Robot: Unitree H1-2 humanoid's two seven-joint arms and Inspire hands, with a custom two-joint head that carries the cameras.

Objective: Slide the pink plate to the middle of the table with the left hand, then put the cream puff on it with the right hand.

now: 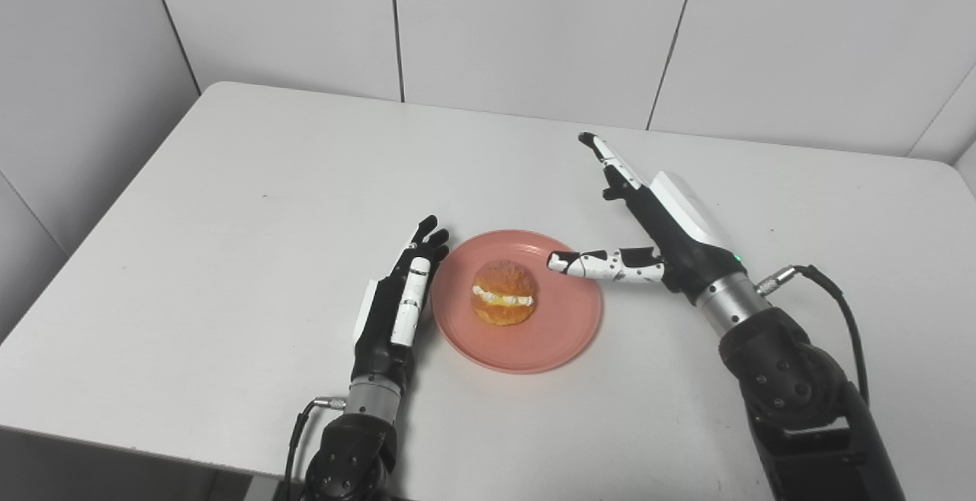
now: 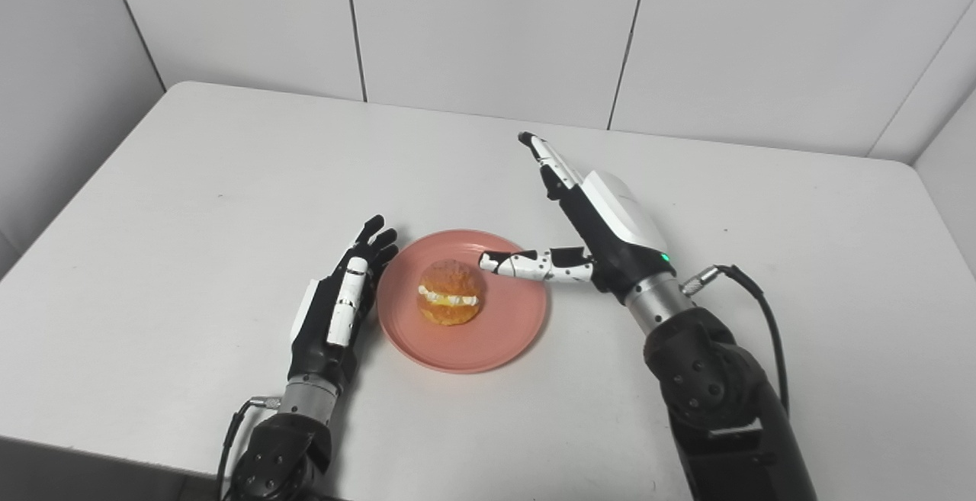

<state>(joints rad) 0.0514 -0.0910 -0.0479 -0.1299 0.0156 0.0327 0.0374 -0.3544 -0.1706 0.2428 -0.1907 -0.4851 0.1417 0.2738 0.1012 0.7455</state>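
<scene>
Well, the round golden cream puff with its white filling sits near the middle of the flat pink plastic plate, and that plate lies about mid-way across the white tabletop. Both steps look done to me, so we're at the tail end, the letting-go.

The black-and-white left hand lies just beside the plate's left rim, fingers straight and together, holding nothing; whether it touches the rim I cannot tell.

The right hand is spread wide and empty: its fingers point away towards the wall, while the thumb reaches out over the plate's right edge, clear of the puff.

Next, I'd say, each hand simply needs to draw back from the plate without nudging it. That thumb hanging over the rim is the one to watch. Nothing else is on the plate.
</scene>
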